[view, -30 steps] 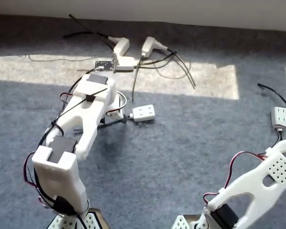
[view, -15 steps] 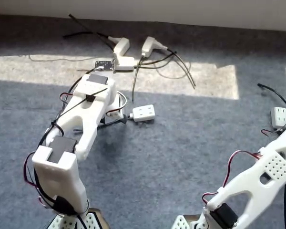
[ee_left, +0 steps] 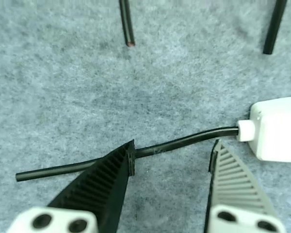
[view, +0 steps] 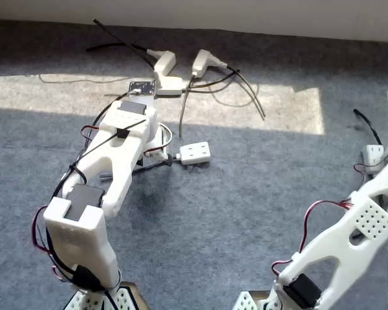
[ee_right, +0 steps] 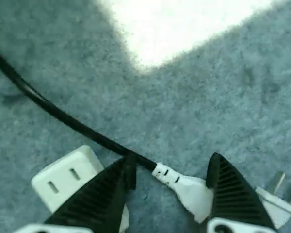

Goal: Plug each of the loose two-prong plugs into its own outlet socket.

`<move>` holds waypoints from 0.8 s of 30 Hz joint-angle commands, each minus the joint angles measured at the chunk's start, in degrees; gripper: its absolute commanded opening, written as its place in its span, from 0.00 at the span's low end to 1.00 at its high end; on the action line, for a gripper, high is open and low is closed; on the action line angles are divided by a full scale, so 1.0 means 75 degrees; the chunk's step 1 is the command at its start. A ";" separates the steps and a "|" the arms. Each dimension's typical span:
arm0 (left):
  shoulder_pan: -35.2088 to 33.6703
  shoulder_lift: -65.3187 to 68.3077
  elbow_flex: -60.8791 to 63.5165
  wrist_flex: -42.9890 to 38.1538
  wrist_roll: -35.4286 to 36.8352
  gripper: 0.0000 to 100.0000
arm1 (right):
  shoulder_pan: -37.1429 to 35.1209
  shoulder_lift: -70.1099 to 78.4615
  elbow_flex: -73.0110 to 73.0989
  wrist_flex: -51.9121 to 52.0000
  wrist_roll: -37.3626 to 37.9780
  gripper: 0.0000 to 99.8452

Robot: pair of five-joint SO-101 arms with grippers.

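As left pincer [ee_left: 173, 145] gapes, cord [ee_left: 194, 139] perhaps touches it.

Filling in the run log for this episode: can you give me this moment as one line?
left gripper: open, astride black cord of outlet block | right gripper: open, over white plug beside second outlet block
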 commanded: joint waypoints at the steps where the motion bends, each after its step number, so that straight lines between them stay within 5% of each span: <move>1: 0.0123 -0.0287 -0.0029 -0.0082 0.0035 0.26 | -0.0440 -0.0920 -0.0369 0.1073 0.0281 0.24; 7: 0.0123 -0.0287 -0.0029 -0.0082 0.0035 0.26 | -0.0311 -0.1495 -0.0369 0.1084 0.0422 0.24; 15: 0.0123 -0.0287 -0.0029 -0.0082 0.0035 0.26 | 0.0158 -0.1108 -0.0299 -0.0428 0.3305 0.24; 24: 0.0123 -0.0287 -0.0029 -0.0082 0.0035 0.26 | 0.0568 0.0264 -0.0299 -0.0944 0.4478 0.24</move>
